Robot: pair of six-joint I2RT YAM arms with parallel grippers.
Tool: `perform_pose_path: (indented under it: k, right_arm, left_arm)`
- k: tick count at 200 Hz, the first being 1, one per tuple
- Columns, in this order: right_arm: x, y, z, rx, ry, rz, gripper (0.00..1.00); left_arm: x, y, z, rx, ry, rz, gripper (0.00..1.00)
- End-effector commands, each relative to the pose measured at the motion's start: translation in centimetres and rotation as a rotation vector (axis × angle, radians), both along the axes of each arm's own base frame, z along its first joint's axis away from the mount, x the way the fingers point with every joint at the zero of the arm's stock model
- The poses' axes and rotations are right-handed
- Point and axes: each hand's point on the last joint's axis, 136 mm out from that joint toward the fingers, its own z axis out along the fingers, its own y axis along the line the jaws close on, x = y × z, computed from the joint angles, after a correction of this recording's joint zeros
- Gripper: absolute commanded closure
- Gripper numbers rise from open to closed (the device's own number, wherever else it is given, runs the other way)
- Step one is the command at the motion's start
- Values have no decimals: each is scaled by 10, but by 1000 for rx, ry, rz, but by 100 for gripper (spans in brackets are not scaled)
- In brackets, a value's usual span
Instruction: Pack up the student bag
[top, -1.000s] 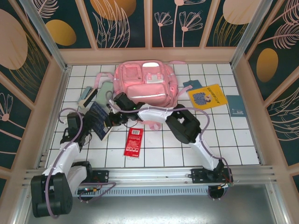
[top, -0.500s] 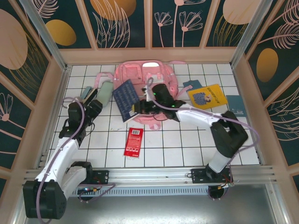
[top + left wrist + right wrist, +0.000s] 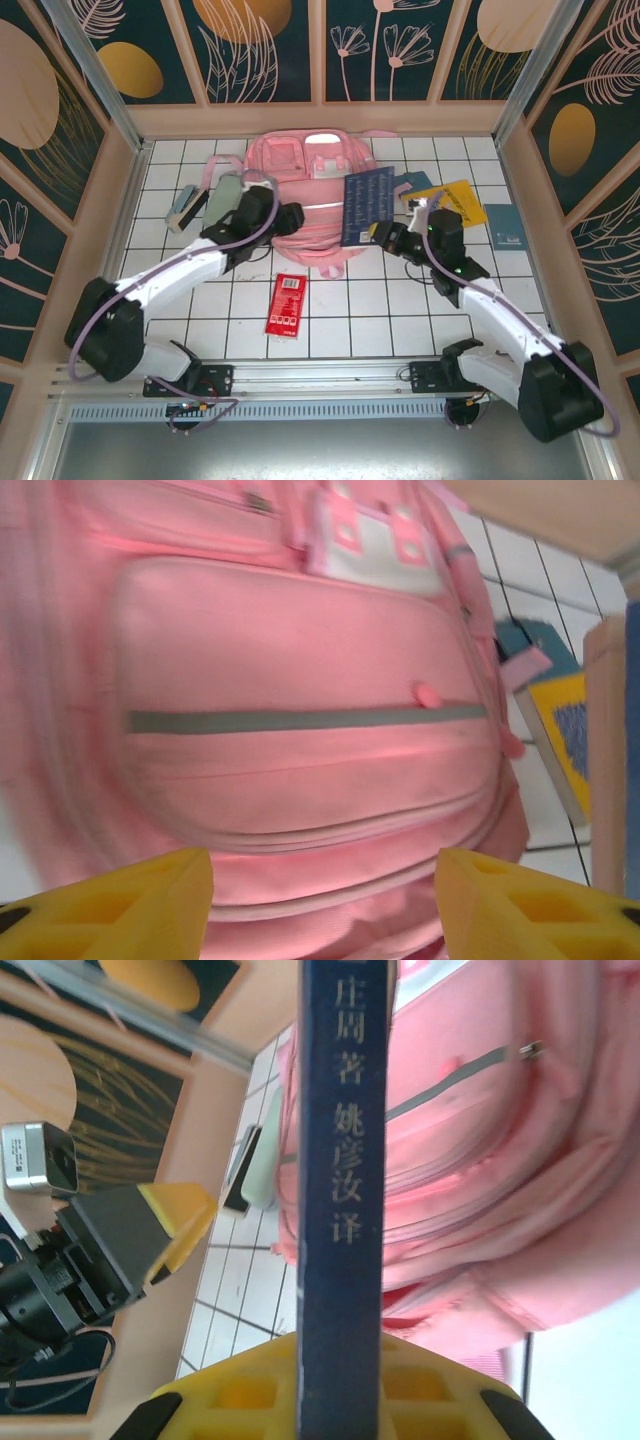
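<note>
Blue "庄周 著" book [image 3: 367, 205], now rightward

Quick count: one pink student bag [image 3: 305, 180], one mint-green pencil case [image 3: 226, 192], one red packet [image 3: 287, 303] and one small pale thing [image 3: 184, 208] I can't make out. Reading stuff comes to four: one dark blue book [image 3: 367, 205], one yellow book [image 3: 452, 207] and two teal booklets [image 3: 505, 228] [image 3: 408, 181].
</note>
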Motion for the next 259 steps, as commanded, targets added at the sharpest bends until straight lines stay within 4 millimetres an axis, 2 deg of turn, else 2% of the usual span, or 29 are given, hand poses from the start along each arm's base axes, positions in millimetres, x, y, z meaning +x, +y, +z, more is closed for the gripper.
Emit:
perform_pose_path:
  k: [1, 24, 65, 71, 76, 102, 170, 184, 197, 210, 233, 259]
  right_arm:
    - [-9, -21, 6, 26, -28, -34, 100]
    - [-13, -46, 0, 16, -25, -101, 100]
    - [-16, -73, -4, 61, -17, -162, 100]
    - [-17, -74, -4, 68, -16, -163, 100]
    - [-17, -75, -4, 74, -14, -162, 100]
    - [-19, -74, -6, 92, -7, -155, 100]
    - [-23, -72, -10, 97, 4, -145, 100]
    - [-23, -72, -10, 98, 4, -143, 100]
    - [-24, -72, -10, 96, 3, -141, 100]
    - [-24, -72, -10, 96, 4, -141, 100]
    - [-26, -71, -12, 99, 7, -133, 100]
    - [-27, -70, -13, 120, 12, -124, 100]
  left_arm:
    - [-3, -28, 2, 131, -45, -116, 42]
    - [-16, -61, -7, 182, -54, -237, 43]
    - [-28, -91, -36, 320, -47, -373, 48]
    - [-28, -93, -35, 346, -61, -374, 48]
    - [-27, -95, -48, 388, -53, -376, 47]
    - [-16, -100, -62, 489, -64, -357, 46]
    - [-3, -126, -87, 568, -78, -416, 44]
    - [1, -126, -95, 602, -71, -406, 50]
    - [5, -125, -98, 625, -70, -391, 69]
    - [10, -123, -93, 631, -81, -359, 86]
    - [19, -115, -63, 622, -137, -268, 99]
    - [28, -102, -19, 602, -205, -153, 100]
